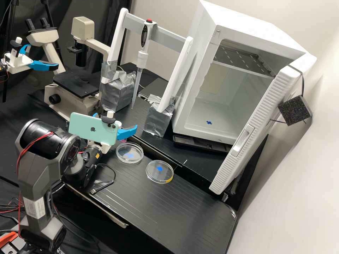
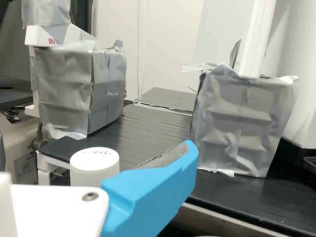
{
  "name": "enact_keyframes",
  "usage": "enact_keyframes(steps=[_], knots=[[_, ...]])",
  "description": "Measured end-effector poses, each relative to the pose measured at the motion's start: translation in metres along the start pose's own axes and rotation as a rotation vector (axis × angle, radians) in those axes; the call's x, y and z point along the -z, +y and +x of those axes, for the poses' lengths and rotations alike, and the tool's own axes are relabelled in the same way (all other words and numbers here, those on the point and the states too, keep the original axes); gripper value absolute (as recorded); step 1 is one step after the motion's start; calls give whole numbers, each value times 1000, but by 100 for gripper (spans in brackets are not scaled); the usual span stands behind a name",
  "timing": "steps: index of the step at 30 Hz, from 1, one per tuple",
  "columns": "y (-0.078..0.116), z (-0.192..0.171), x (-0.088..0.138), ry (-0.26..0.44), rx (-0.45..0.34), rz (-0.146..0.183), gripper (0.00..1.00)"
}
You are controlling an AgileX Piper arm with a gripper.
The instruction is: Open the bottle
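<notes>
Biggest in my high view is the white cabinet [image 1: 197, 81], its door hanging open at the back of the black worktop [image 1: 148, 208]. My dark grey arm [image 1: 37, 151] comes in from the near left. Behind the worktop's front section, a white and grey frame [image 1: 155, 30] stands in two tape-wrapped blocks [image 1: 160, 121] and holds a pipette [image 1: 142, 60] upright; the beige microscope [image 1: 83, 28] sits to its left. A mint-green phone [image 1: 92, 129] is fixed at the end effector [image 1: 117, 120], whose two blue fingers [image 2: 158, 190] I can see spread apart. Two clear round dishes [image 1: 159, 171] lie near each other in front of it. A pinkish bit of what I take for the bottle [image 1: 123, 140] shows under the right finger, near the left dish, and my wrist view has its white cap [image 2: 94, 164] on, just beside that finger.
</notes>
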Motion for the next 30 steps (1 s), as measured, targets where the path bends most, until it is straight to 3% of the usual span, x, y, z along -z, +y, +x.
enact_keyframes(steps=[30], knots=[[-3,2,5,28,18,-11,0]])
